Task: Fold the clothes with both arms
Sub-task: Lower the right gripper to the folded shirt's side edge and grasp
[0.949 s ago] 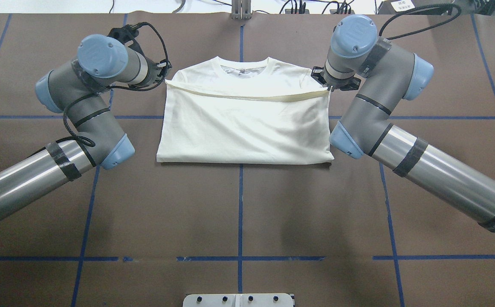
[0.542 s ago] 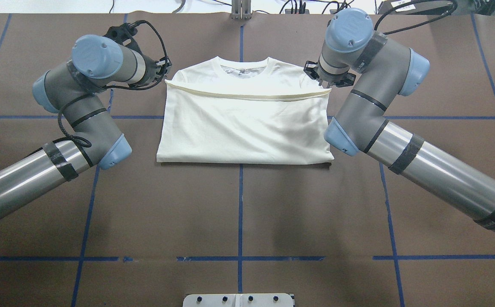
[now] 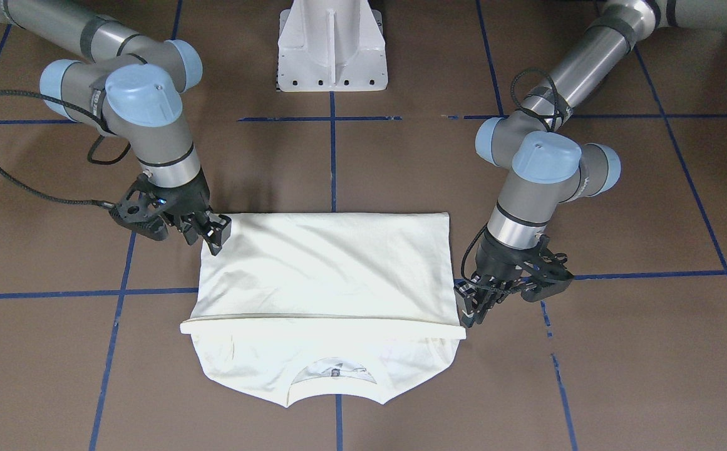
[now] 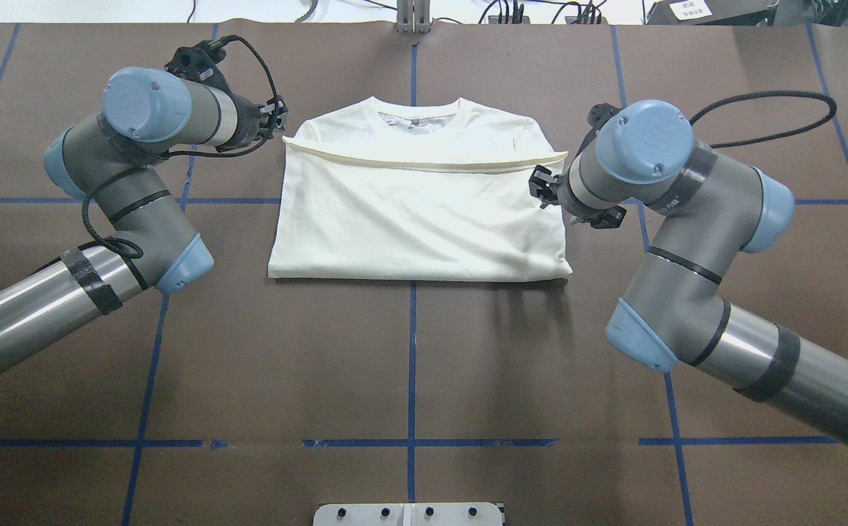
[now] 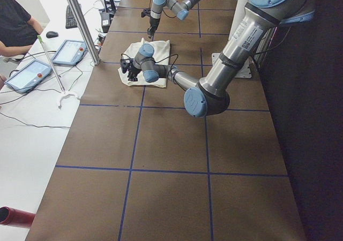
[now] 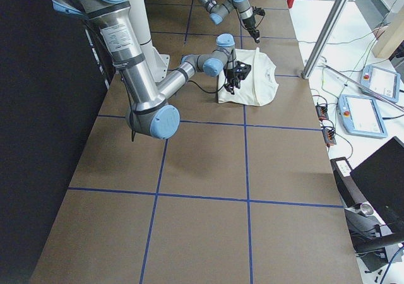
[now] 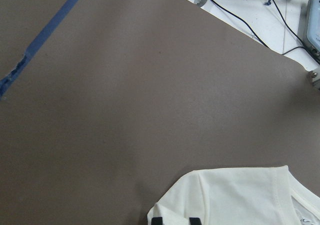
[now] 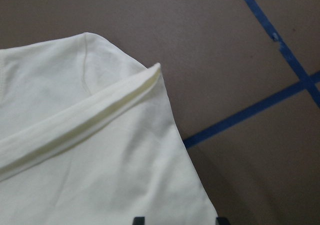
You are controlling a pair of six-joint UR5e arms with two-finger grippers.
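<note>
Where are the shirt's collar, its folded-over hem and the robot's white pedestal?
collar [image 4: 415, 109]: overhead view, middle of ribbing.
hem [image 4: 424, 167]: overhead view, middle of band.
white pedestal [image 3: 332, 39]: front-facing view, its central rib.

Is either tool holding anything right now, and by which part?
Nothing is held. The left tool and right tool are open at the flat shirt edges.

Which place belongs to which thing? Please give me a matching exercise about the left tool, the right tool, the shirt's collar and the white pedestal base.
Things:
1. left tool
2. right tool
3. collar
4. white pedestal base

Places:
A. at the edge of the T-shirt farthest from the robot
B. on the robot's side of the fold, apart from the T-shirt
C. at the T-shirt's side edge, between the hem and the fold
D. beside the T-shirt's shoulder

Pairs: 1-D, 2-C, 3-A, 4-B.
</note>
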